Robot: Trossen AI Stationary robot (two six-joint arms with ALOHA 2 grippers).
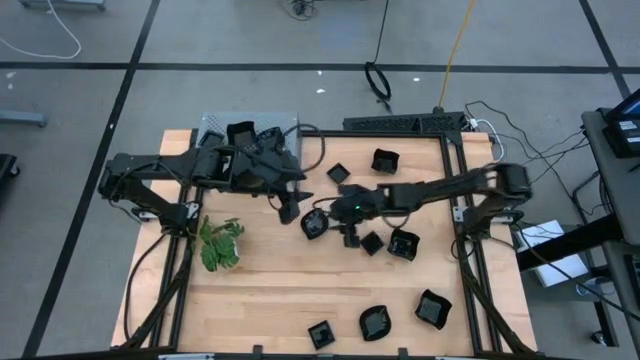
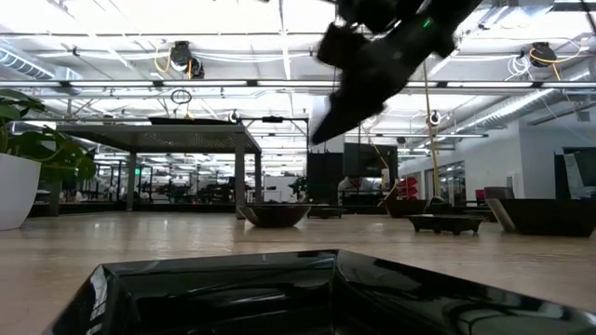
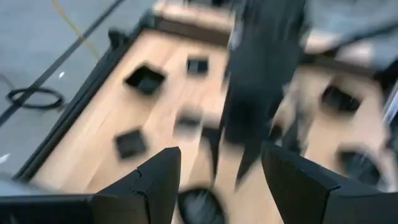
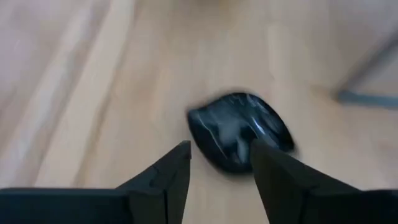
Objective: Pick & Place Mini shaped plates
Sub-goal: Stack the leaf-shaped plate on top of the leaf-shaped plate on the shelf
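Small glossy black plates lie scattered over the wooden table, among them a rounded one [image 1: 315, 225] and squarish ones [image 1: 385, 160] [image 1: 433, 308]. More are piled on the grey perforated shelf [image 1: 215, 125] at the far left. My right gripper [image 1: 322, 212] [image 4: 217, 152] is open and hovers above the rounded plate [image 4: 239, 130], which rests flat on the wood. In the low view it [image 2: 321, 126] hangs well off the table. My left gripper [image 1: 290, 208] [image 3: 217, 162] is open just left of it, also in the air, holding nothing.
A green leafy plant [image 1: 220, 243] stands on the table's left part. Black frame rails [image 1: 465, 230] run along the table's sides. Several plates [image 1: 375, 322] sit near the near edge, and one [image 2: 279, 288] lies right in front of the low camera. Bare wood [image 1: 270, 290] lies between plant and plates.
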